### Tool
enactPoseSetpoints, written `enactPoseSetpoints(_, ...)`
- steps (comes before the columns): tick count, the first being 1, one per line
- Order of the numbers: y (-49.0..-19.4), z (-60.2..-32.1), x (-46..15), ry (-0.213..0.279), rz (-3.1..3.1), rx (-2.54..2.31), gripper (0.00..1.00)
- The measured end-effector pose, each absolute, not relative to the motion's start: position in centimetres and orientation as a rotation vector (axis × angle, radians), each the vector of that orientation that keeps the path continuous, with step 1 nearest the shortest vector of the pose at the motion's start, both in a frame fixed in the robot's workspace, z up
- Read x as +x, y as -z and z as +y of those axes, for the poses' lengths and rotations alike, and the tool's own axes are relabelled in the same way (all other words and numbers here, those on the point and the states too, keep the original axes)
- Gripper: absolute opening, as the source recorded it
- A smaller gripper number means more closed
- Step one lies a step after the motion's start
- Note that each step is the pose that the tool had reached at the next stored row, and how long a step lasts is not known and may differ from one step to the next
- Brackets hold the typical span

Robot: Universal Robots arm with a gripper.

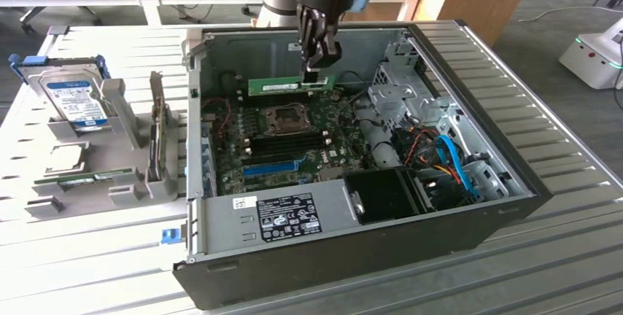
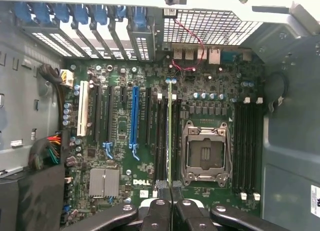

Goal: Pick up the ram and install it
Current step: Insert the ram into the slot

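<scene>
In the exterior view my gripper (image 1: 316,76) hangs inside the open computer case (image 1: 389,242), shut on one end of the ram (image 1: 287,84), a narrow green stick held level above the motherboard (image 1: 336,114). The wrist view looks straight down the ram (image 2: 169,126), which appears edge-on as a thin green line running out from between my fingertips (image 2: 162,187). It lies over the black memory slots (image 2: 159,136) beside the CPU socket (image 2: 206,153). A second, similar green stick (image 1: 98,179) rests in a grey holder outside the case at the exterior view's left.
A hard drive (image 1: 78,100) with a blue label stands in a grey rack at the exterior view's left. Inside the case are a long blue slot (image 2: 134,116), a heatsink (image 2: 104,181), the grey power supply (image 1: 389,192), a drive cage (image 1: 389,89) and blue cables (image 1: 457,165).
</scene>
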State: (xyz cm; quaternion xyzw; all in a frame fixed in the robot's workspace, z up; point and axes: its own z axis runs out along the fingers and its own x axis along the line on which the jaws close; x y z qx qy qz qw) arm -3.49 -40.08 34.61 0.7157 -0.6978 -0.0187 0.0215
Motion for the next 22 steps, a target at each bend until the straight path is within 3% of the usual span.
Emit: enactPoseSetpoints(22, -30.6, -40.1, -3.5, 0.056, -2.164, 2.219, 0.12)
